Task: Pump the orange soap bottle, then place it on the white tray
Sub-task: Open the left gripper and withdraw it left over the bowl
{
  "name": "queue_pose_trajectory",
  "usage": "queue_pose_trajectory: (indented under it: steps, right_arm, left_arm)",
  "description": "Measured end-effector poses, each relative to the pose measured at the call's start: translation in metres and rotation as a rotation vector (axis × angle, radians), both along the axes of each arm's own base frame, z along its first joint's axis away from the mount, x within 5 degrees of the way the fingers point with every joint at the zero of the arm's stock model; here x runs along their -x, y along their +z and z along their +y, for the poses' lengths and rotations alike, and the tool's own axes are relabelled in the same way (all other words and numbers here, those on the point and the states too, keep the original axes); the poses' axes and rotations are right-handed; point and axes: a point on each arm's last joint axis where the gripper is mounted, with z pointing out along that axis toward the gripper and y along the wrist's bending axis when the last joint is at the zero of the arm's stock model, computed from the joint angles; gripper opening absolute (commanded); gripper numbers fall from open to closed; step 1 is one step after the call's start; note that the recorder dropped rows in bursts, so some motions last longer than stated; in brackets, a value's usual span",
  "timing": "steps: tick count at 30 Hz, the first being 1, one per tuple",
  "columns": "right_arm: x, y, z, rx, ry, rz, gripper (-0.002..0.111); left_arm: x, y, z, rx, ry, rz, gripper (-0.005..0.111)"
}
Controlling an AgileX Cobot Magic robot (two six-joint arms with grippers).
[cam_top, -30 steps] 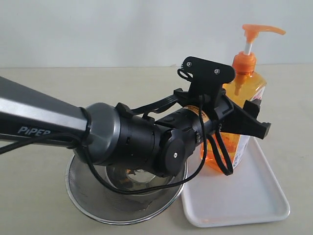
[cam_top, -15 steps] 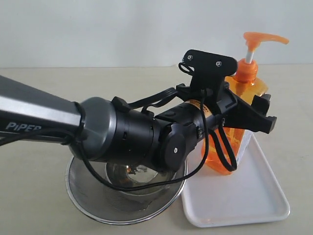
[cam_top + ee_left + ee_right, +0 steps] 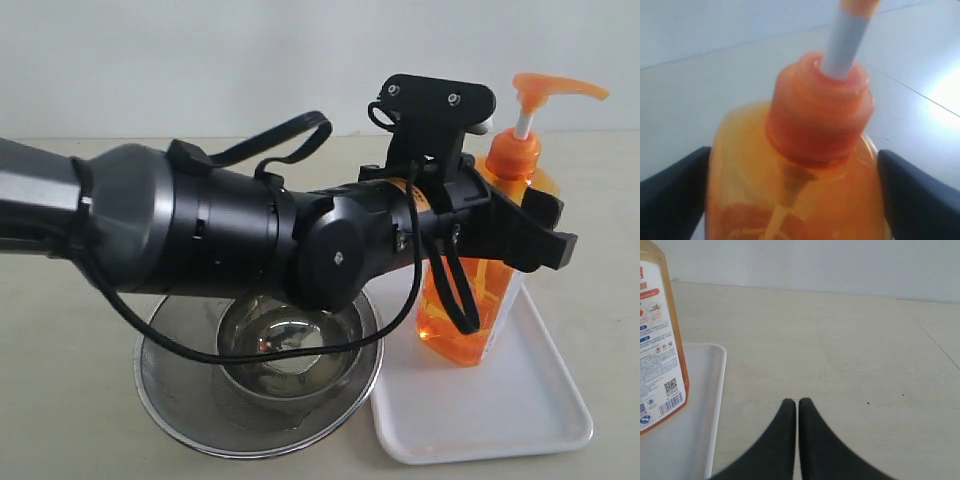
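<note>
In the exterior view, your left gripper (image 3: 555,228) reaches across to the orange soap bottle (image 3: 470,310), which stands upright at the far end of the white tray (image 3: 520,420), pump head raised. One black finger sits on each side of the bottle's upper body. Left of the tray, a small steel bowl (image 3: 290,350) rests inside the round mesh strainer (image 3: 170,400).

Your left wrist view looks down on the bottle's shoulders and collar. The fingers (image 3: 920,195) are spread wide, right at its two edges, but you cannot tell whether they press or merely flank it.

Your right wrist view shows the right gripper (image 3: 797,412) over the bare table (image 3: 840,340) beside the tray – fingertips pinched together, holding nothing.
</note>
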Motion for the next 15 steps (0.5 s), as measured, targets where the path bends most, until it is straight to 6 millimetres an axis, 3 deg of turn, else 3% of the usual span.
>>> queue_pose_trajectory:
  steps: [8,15]
  right_arm:
    - [0.0,0.0,0.0,0.0,0.0,0.0,0.0]
    - [0.0,0.0,0.0,0.0,0.0,0.0,0.0]
  left_arm:
    - [0.007,0.024,0.016,-0.077,-0.067,0.089,0.079]
    - [0.004,0.039,0.045,-0.192,-0.116,0.192,0.079]
